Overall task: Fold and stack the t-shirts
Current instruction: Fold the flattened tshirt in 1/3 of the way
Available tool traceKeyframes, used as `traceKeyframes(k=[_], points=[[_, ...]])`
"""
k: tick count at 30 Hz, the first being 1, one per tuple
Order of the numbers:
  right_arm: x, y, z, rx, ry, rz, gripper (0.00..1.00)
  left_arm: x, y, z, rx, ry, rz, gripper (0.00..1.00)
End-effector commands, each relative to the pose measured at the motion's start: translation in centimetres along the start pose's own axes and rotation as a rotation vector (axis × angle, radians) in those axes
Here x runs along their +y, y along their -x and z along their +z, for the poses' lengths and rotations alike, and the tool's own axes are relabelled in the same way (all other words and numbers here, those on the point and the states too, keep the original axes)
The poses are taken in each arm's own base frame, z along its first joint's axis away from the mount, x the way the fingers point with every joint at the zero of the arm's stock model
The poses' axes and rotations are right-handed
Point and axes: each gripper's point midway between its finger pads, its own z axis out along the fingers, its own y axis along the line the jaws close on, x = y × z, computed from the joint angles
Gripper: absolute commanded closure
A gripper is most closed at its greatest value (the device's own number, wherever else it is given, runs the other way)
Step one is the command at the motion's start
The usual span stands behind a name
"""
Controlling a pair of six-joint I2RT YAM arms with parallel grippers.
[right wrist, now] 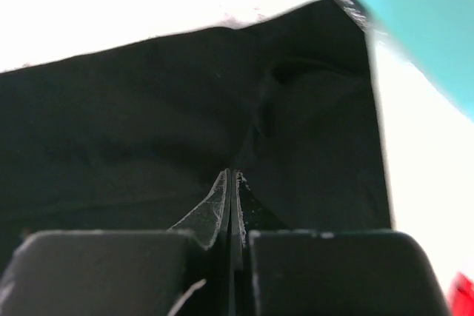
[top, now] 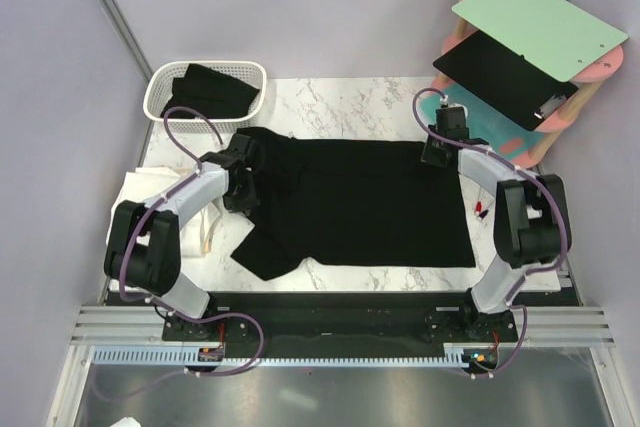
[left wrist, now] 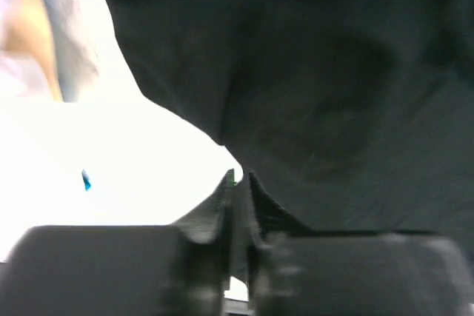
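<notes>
Your left claw (left wrist: 238, 180) pinches the flat-spread, soft black t-shirt (top: 370, 202) at its far-left shoulder — your right claw (right wrist: 232, 175) is clenched on its far-right corner.

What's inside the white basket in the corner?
Inside the white plastic lattice basket there is crumpled black cloth, probably a t-shirt. It fills most of the basket. Anything lying under that cloth is covered, so I can't tell if more is in there.
</notes>
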Motion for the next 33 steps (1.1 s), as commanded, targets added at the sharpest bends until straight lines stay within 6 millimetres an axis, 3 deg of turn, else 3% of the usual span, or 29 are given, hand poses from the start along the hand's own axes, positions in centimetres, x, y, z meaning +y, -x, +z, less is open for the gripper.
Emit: traceKeyframes(k=[1, 2, 4, 5, 9, 18, 27, 33], points=[[2.9, 2.5, 3.4, -0.029, 0.061, 0.003, 1.00, -1.0, -0.1, -0.5, -0.056, -0.070, -0.052, 0.98], [3.5, 3.8, 3.6, -0.049, 0.068, 0.002, 1.00, -0.9, -0.4, -0.4, -0.054, -0.068, -0.052, 0.98], [3.0, 3.2, 5.1, -0.018, 0.022, -0.015, 1.00, -0.8, -0.9, -0.4, -0.050, -0.066, -0.056, 0.98], [3.1, 3.9, 5.3, -0.028, 0.007, -0.016, 1.00, -0.8, -1.1, -0.4, -0.048, -0.071, -0.054, 0.98], [1.7, 3.4, 6.2, -0.001, -0.068, -0.041, 1.00, -0.9, -1.4, -0.3, -0.042, -0.068, -0.049, 0.98], [-2.6, 1.6, 3.7, 0.032, -0.265, -0.076, 1.00, -1.0, -2.0, 0.6, -0.016, -0.047, -0.037, 0.98], [-4.2, -0.6, 1.9, 0.099, -0.311, -0.102, 1.00, -0.9, -2.1, 0.8, -0.015, -0.039, -0.036, 0.98], [-5.4, -2.7, 1.9, 0.164, -0.360, -0.127, 1.00, -0.9, -2.5, 0.8, -0.009, -0.040, -0.040, 0.98]])
